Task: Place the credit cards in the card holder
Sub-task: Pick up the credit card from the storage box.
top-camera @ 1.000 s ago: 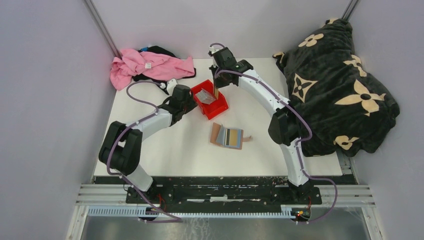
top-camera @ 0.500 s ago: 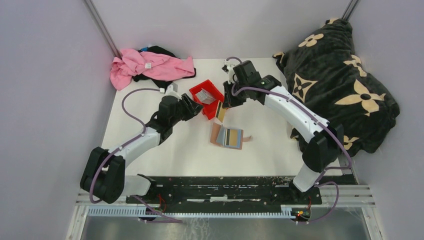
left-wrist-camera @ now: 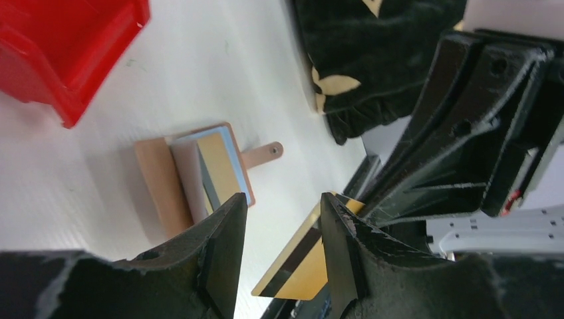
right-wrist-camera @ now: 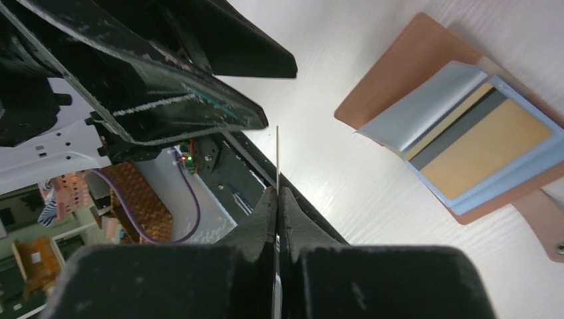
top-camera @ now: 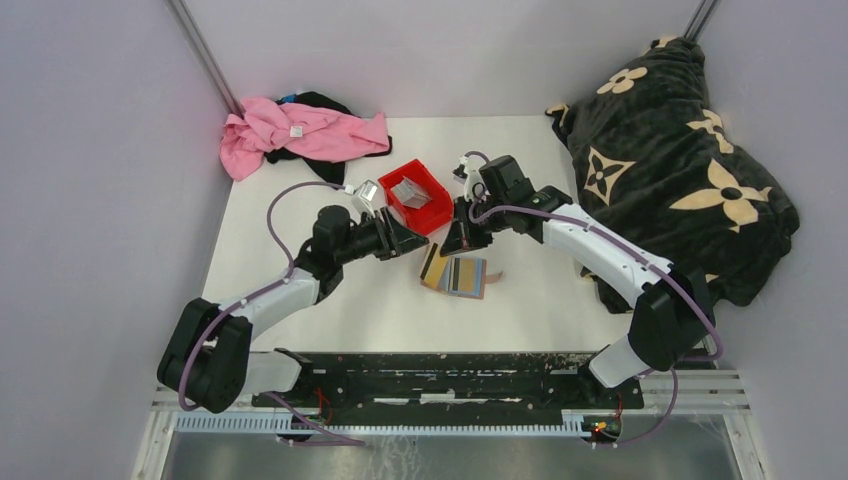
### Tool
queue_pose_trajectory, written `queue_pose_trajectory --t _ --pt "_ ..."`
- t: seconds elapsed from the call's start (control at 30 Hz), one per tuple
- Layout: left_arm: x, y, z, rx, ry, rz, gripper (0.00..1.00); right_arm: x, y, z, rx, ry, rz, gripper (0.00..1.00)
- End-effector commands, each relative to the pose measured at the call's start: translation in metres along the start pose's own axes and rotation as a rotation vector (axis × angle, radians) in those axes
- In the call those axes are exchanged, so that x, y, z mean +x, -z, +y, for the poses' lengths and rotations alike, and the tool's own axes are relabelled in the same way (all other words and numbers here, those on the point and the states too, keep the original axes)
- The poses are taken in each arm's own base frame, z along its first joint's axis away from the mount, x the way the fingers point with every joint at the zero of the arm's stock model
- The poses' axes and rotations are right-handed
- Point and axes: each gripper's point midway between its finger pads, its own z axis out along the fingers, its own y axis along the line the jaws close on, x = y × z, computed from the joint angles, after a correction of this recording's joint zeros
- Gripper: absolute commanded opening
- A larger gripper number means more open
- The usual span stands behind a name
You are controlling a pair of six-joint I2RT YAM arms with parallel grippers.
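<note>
Red plastic bin point(top-camera: 436, 213) stood at mid-table, pink cloth point(top-camera: 300, 130) lay crumpled at the far left corner over a black garment point(top-camera: 318, 100), dark blanket with cream flower motifs point(top-camera: 680, 150) was heaped along the right edge of the white table point(top-camera: 520, 300).

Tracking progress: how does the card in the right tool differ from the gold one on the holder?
The held card is pinched in the right tool; the resting card lies free on the card holder. The held card tilts on edge; the resting card lies flat. Both are gold with a dark stripe.
</note>
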Motion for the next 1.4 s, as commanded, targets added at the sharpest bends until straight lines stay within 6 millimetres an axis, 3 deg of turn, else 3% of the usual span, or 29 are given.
queue_pose_trajectory --t 0.0,0.27,0.43,0.57,0.8,0.9,0.93,1.13,1.23,1.37 --pt "0.008 0.009 -0.033 0.169 -0.092 0.055 0.52 -0.017 0.010 0.028 -0.130 0.005 -0.064 0.01" --pt "0.027 0.015 -0.027 0.176 -0.087 0.118 0.50 -0.022 0.002 0.024 -0.162 -0.031 -0.051 0.01" --pt "0.031 0.016 -0.030 0.205 -0.081 0.142 0.44 -0.023 -0.005 0.022 -0.189 -0.053 -0.032 0.01" --pt "0.033 0.015 -0.036 0.246 -0.064 0.162 0.34 -0.026 -0.008 0.019 -0.209 -0.076 -0.024 0.01" --pt "0.039 0.013 -0.037 0.286 -0.019 0.188 0.03 -0.028 -0.008 0.007 -0.218 -0.121 -0.028 0.01" --pt "0.038 0.012 -0.037 0.292 -0.005 0.177 0.03 -0.030 -0.008 0.002 -0.208 -0.132 -0.032 0.01" --pt "0.037 0.011 -0.035 0.284 -0.001 0.169 0.03 -0.032 -0.008 -0.001 -0.195 -0.138 -0.039 0.05" --pt "0.025 0.005 -0.023 0.200 0.041 0.077 0.03 -0.037 -0.002 -0.017 -0.090 -0.099 -0.102 0.50" --pt "0.017 0.005 -0.018 0.160 0.060 0.026 0.03 -0.037 0.002 -0.021 -0.056 -0.090 -0.132 0.58" --pt "0.010 0.004 -0.016 0.133 0.086 -0.014 0.03 -0.034 0.002 -0.025 -0.056 -0.106 -0.154 0.60"
